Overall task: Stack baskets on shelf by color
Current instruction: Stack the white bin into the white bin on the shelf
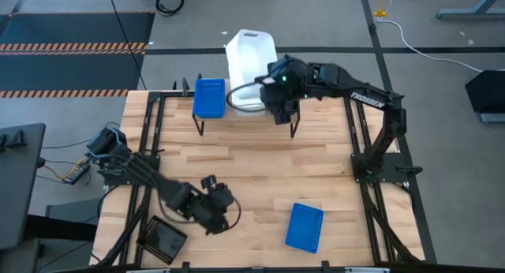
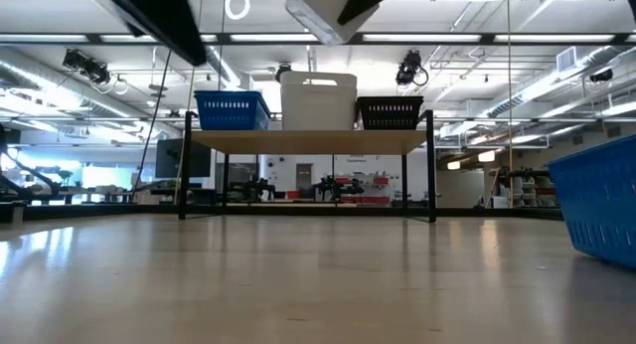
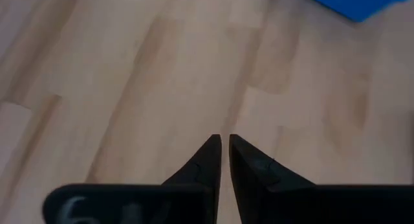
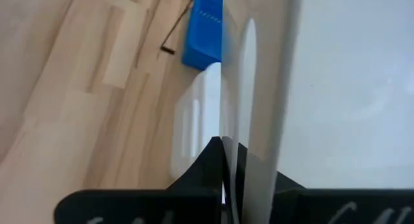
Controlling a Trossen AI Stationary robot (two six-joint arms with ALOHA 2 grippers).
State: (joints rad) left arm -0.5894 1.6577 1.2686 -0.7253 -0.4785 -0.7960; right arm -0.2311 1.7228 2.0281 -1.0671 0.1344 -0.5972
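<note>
The shelf [image 2: 308, 141] stands at the table's far edge and carries a blue basket [image 2: 232, 110], a white basket [image 2: 318, 102] and a black basket [image 2: 390, 112] side by side. My right gripper [image 1: 278, 98] is above the shelf, shut on another white basket [image 1: 251, 56], which hangs tilted over the white one [image 2: 320, 11]. One blue basket [image 1: 304, 226] rests flat on the table near the near edge, and a black basket [image 1: 162, 239] sits at the near left corner. My left gripper [image 1: 217, 207] is shut and low over bare table between them, touching nothing. My right gripper pinches the white basket's side wall at its rim [image 4: 240, 143], one finger inside the basket and one outside. The basket is lifted clear above the shelf, tilted, and reaches out past the shelf's far side [image 1: 251, 44].
The wooden table [image 1: 252, 166] lies bare between the shelf and the loose baskets. In the left wrist view a corner of the blue basket [image 3: 352, 0] shows ahead of the fingers [image 3: 208, 156]. Black frame rails [image 1: 359, 139] run along both table sides.
</note>
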